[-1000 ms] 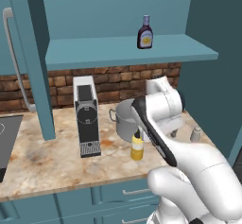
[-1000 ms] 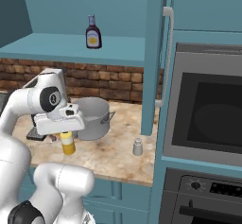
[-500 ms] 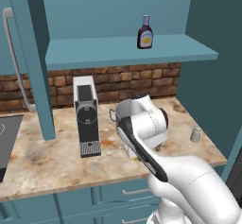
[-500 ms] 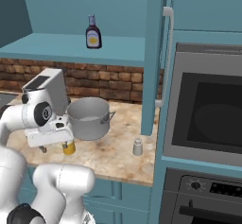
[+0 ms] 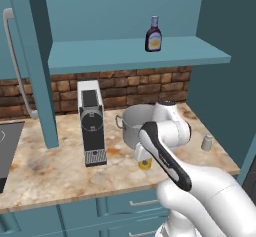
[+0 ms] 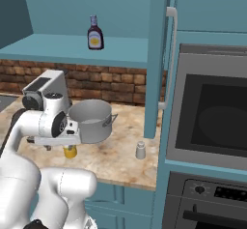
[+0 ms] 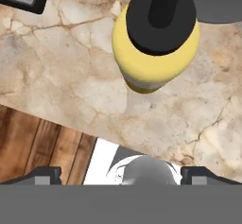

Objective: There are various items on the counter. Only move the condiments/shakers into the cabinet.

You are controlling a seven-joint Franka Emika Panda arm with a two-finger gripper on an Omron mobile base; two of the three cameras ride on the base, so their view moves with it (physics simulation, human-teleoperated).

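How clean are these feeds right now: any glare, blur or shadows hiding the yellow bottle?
Left base view: even, flat lighting, no glare; the arm covers most of the yellow squeeze bottle. Right base view: sharp, soft shadows under the steel pot. Hand view: crisp top-down look at the bottle with strong foreshortening and a faint shadow on the counter.
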